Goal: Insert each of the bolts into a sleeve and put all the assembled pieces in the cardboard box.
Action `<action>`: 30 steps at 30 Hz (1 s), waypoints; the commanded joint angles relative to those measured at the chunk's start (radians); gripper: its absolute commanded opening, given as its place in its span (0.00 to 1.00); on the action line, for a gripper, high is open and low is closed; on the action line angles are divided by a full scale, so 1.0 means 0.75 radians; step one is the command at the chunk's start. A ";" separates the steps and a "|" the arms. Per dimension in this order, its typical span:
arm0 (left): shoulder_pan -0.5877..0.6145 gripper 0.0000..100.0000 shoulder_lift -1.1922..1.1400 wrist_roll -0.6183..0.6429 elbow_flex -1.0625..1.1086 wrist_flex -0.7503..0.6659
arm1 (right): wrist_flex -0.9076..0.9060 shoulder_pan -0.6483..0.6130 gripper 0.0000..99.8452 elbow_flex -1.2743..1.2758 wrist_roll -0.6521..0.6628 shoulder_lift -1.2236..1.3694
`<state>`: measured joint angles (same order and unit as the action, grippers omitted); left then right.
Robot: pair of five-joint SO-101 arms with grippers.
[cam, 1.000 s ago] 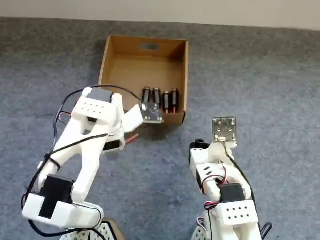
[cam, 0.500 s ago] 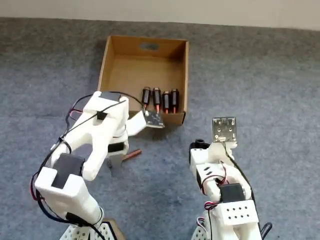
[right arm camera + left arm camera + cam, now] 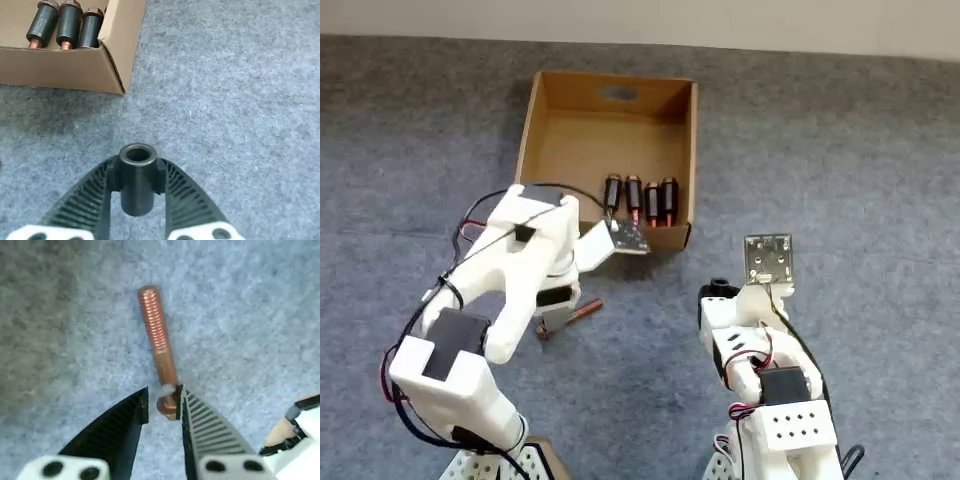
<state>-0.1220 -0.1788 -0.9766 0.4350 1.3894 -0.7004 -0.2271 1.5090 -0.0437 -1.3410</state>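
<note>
A copper bolt (image 3: 582, 310) (image 3: 157, 335) lies flat on the grey carpet in front of the cardboard box (image 3: 692, 150) (image 3: 65, 65). My left gripper (image 3: 552, 322) (image 3: 164, 399) is open and low over the carpet, its fingertips on either side of the bolt's head. One pad touches the head; a small gap remains at the other. My right gripper (image 3: 720, 295) (image 3: 136, 170) is shut on a black sleeve (image 3: 718, 289) (image 3: 136, 192), held to the right of the box's near corner with its bore end showing. Several assembled pieces (image 3: 640, 200) (image 3: 62, 22) lie side by side inside the box's near right corner.
Grey carpet covers the whole work area. The box's far and left part holds nothing. The left arm's white body stands between the bolt and the table's left side. Open carpet lies between the two grippers and to the right of the box.
The left arm has drawn back from the box's front wall and its gripper has come down around the bolt's head. The bolt now lies nearer the front. The right arm has kept still.
</note>
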 commanded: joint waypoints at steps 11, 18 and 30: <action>0.005 0.10 0.011 0.149 0.046 -0.268 | 0.021 -0.001 0.01 -0.009 -0.006 -0.019; -0.026 0.01 0.015 0.591 -0.024 -0.464 | 0.021 -0.001 0.01 -0.009 -0.006 -0.019; -0.116 0.03 0.087 0.430 -0.007 -0.278 | 0.021 -0.001 0.01 -0.011 -0.006 -0.019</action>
<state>-0.1711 -0.1680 -0.5363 0.4933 1.1546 -0.7004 -0.2271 1.5090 -0.0437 -1.3410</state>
